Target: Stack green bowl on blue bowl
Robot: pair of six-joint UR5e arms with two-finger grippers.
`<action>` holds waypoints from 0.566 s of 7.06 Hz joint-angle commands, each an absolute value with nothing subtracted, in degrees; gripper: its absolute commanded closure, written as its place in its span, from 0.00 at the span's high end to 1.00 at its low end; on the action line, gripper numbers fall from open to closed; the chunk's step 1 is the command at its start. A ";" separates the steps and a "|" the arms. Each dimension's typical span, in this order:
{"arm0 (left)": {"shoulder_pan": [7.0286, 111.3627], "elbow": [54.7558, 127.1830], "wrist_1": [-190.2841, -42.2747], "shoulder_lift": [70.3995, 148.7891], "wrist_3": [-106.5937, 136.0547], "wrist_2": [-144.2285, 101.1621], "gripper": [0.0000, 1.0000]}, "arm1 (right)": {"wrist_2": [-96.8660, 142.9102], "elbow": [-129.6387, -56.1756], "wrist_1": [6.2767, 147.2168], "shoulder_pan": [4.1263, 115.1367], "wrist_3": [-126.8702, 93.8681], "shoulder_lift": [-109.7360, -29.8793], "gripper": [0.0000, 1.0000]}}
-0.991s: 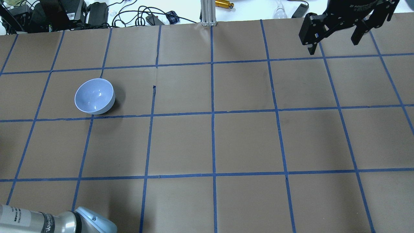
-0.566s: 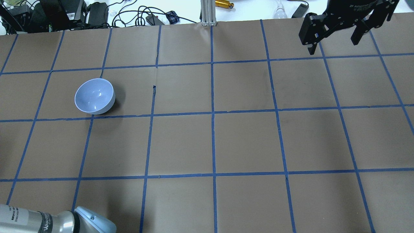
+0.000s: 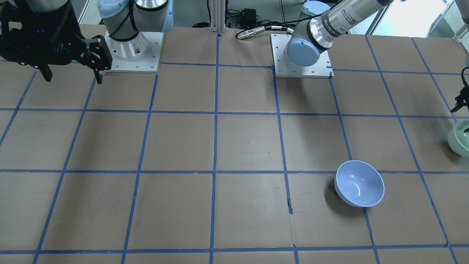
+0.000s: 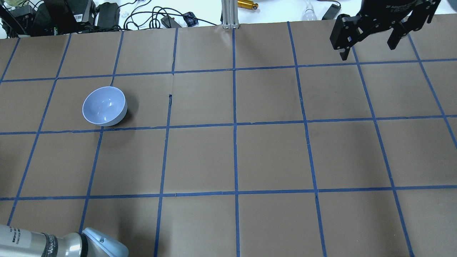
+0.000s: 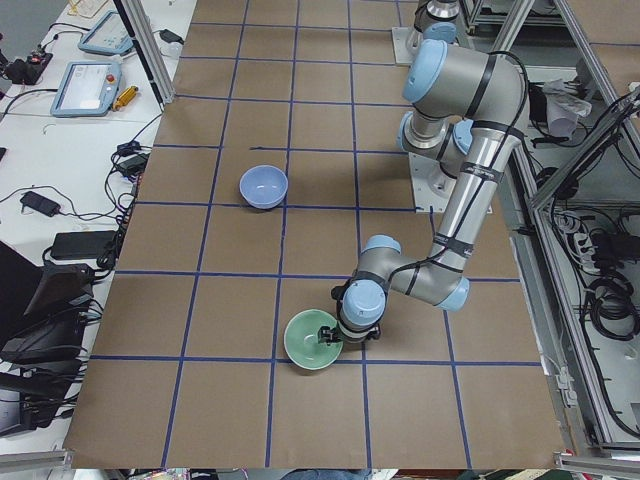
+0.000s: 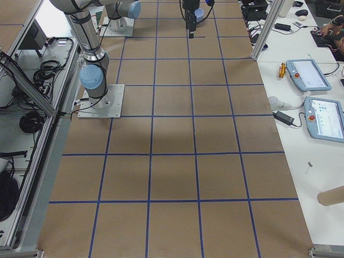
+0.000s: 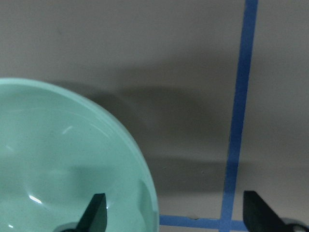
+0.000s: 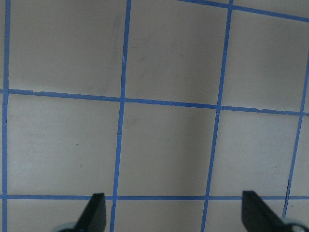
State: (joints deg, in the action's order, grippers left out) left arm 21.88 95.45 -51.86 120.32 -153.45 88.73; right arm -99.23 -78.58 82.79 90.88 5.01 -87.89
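Observation:
The green bowl (image 5: 311, 341) sits upright near the table's left end; it also shows in the front view (image 3: 460, 139) and fills the lower left of the left wrist view (image 7: 63, 164). My left gripper (image 7: 176, 218) is open and low over its rim, one finger inside the bowl and one outside. The same gripper shows in the left side view (image 5: 329, 335). The blue bowl (image 4: 104, 106) stands upright and empty, apart from the green one (image 3: 359, 183). My right gripper (image 4: 367, 41) is open and empty, held high over the far right of the table (image 8: 176, 218).
The table (image 4: 235, 157) is brown paper with a blue tape grid. Cables and power bricks (image 4: 107, 14) lie beyond its far edge. Both arm bases (image 3: 132, 47) stand on the robot's side. Teach pendants (image 6: 317, 107) lie on a side bench.
The left arm's elbow at the bottom left of the overhead view has shifted very slightly. The blue bowl and the right gripper have not moved.

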 commanded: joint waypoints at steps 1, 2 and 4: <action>21.88 95.45 -51.59 121.11 -153.46 88.51 0.89 | -99.23 -78.57 82.79 90.88 5.01 -87.89 1.00; 21.88 95.36 -51.59 121.29 -153.37 88.51 0.72 | -99.23 -78.57 82.79 90.88 5.01 -87.89 1.00; 21.88 95.01 -51.59 121.29 -153.37 88.59 0.52 | -99.23 -78.57 82.79 90.88 5.01 -87.89 1.00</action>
State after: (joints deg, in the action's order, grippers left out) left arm 21.89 95.14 -51.59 121.28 -153.38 88.53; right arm -99.23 -78.58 82.79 90.88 5.01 -87.89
